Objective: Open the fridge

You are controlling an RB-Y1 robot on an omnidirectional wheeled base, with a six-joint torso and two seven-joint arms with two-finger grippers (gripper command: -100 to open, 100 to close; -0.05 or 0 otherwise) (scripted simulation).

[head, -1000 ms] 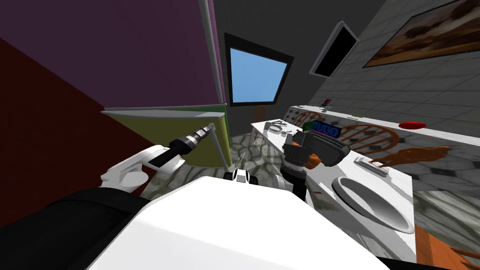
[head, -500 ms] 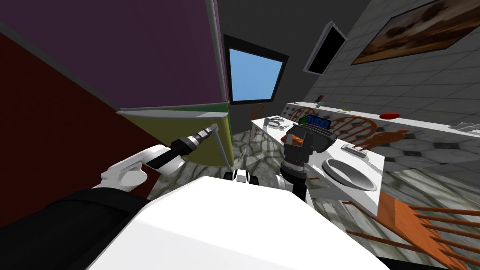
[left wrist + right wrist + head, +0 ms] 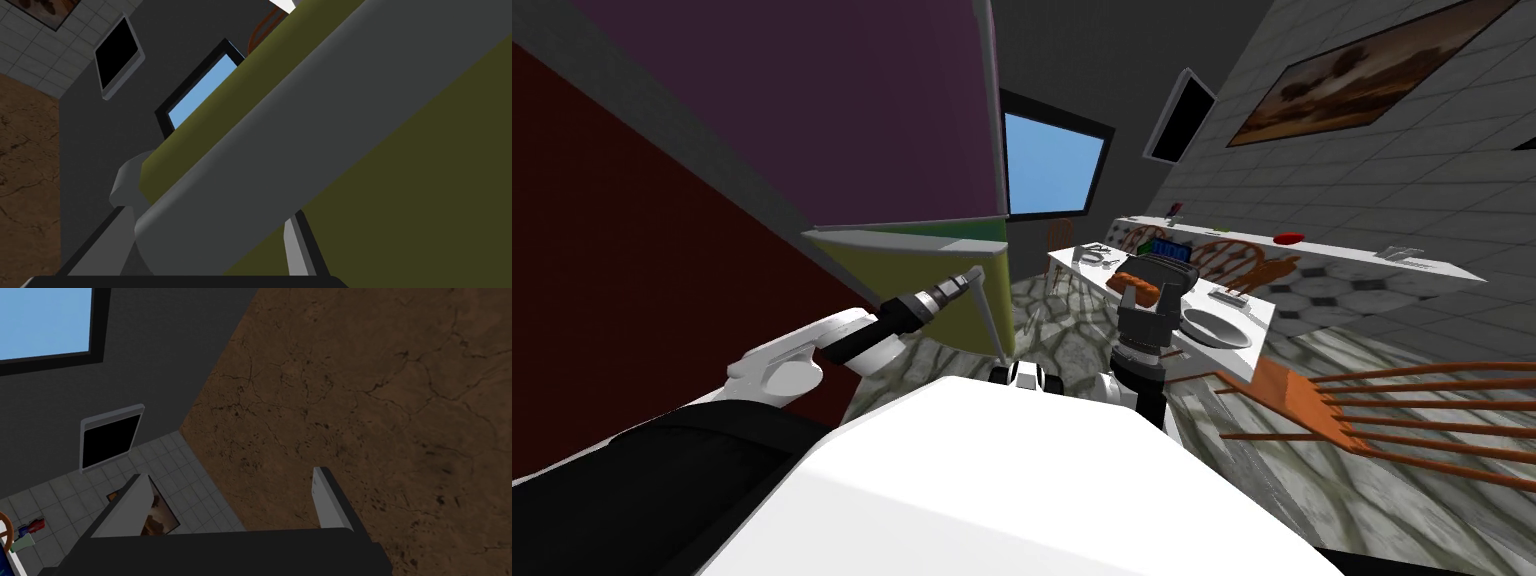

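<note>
Pulling step, I judge.

Head view: the fridge [image 3: 892,120] stands left of me. My left gripper [image 3: 967,278] is at the grey handle [image 3: 992,325] of its olive lower door [image 3: 862,270], which is ajar.

Left wrist view: the left gripper [image 3: 210,215] seems to pinch the handle [image 3: 300,125].

Right wrist view: the right gripper [image 3: 227,488] is spread and idle.

Next move calls for drawing the handle back in an arc.

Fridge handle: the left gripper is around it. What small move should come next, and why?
Probably pull the grey handle toward the body along the door's arc: the left gripper is shut on it, and the olive lower door seems only partly swung out.
</note>
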